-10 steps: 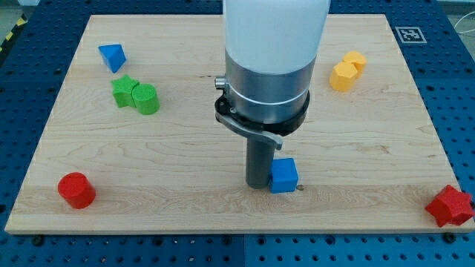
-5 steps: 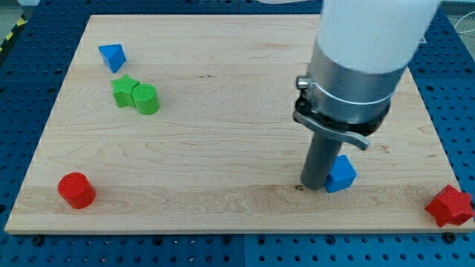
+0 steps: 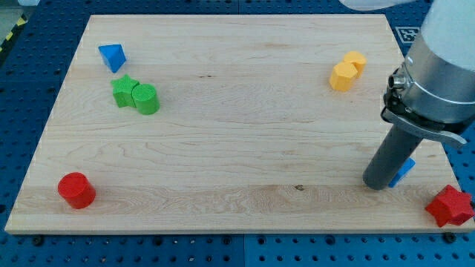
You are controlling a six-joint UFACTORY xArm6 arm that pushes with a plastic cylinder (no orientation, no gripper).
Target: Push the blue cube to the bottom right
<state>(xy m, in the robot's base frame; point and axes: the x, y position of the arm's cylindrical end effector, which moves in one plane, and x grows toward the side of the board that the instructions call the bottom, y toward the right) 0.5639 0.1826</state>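
Note:
The blue cube [image 3: 405, 171] lies near the board's bottom right, mostly hidden behind my rod; only a blue sliver shows on the rod's right side. My tip [image 3: 376, 185] rests on the board, touching the cube's left side. The red star-shaped block [image 3: 450, 206] sits at the bottom right corner, a short way right of and below the cube.
A blue triangular block [image 3: 111, 56] is at the top left. A green star [image 3: 124, 90] and green cylinder [image 3: 146, 99] touch each other below it. A red cylinder [image 3: 76, 190] is at the bottom left. Two yellow blocks [image 3: 346, 71] sit at the top right.
My tip has slid rightward across the board's lower part, pushing the blue cube from the bottom middle to near the bottom right. The other blocks have not moved.

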